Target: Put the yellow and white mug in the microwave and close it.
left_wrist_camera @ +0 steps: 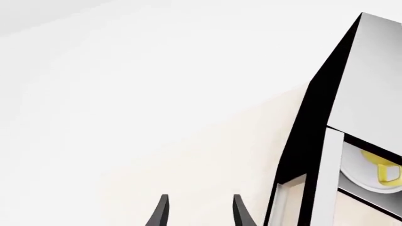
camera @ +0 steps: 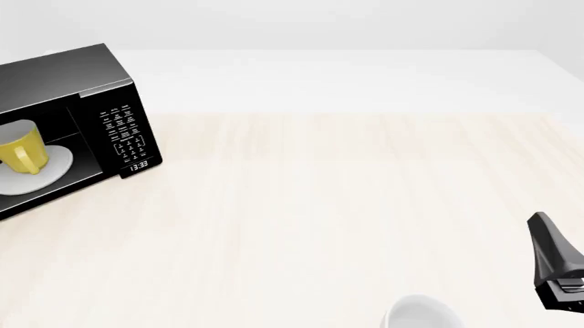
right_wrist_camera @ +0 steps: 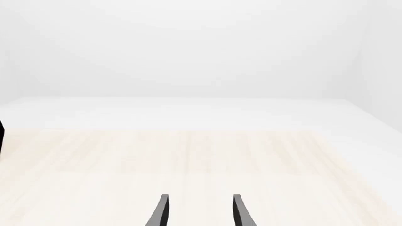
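Jaws of both grippers apart; yellow and white mug (camera: 20, 154) inside open microwave (camera: 64, 82).

Bare simulated tabletop (camera: 319, 225), blank walls

Pale wood-grain worktop (camera: 319, 219) carried black microwave (camera: 82, 82) far left of right tool (camera: 554, 266); white-grey cup (camera: 420, 316) stood near that tool, leftward.

The microwave (camera: 68, 82) is showing a smooth black casing with a faintly glossy, grey-sheened top. The yellow and white mug (camera: 20, 148) is looking like glazed ceramic, as is the white turntable plate (camera: 55, 167). The table (camera: 319, 205) is showing pale, matt wood grain. The right gripper (right_wrist_camera: 199, 212) fingers (right_wrist_camera: 161, 212) are appearing as matt black plastic.
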